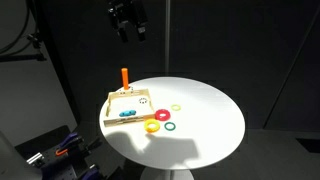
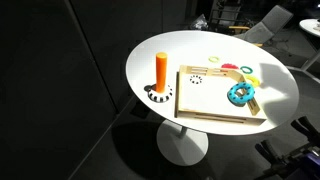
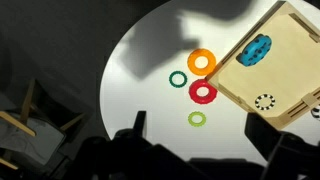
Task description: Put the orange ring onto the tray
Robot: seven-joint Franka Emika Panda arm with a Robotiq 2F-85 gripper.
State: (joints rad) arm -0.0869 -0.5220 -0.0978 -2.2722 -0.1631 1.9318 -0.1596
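The orange ring [image 3: 202, 62] lies flat on the white table just off the tray's edge, next to the red ring [image 3: 203, 92]. It also shows in both exterior views [image 1: 152, 126] [image 2: 252, 78]. The light wooden tray [image 3: 285, 45] [image 1: 125, 101] [image 2: 212, 100] holds a blue ring [image 3: 254, 50], and an upright orange peg [image 1: 124, 77] [image 2: 161, 70] stands on the table just outside it. My gripper [image 1: 128, 22] [image 3: 205, 132] is open and empty. It hangs high above the table, well apart from the rings.
A dark green ring [image 3: 178, 79] and a thin yellow-green ring [image 3: 197, 118] lie on the round white table [image 1: 205, 120] near the red ring. The table edge drops off to a dark floor all round. Dark curtains stand behind.
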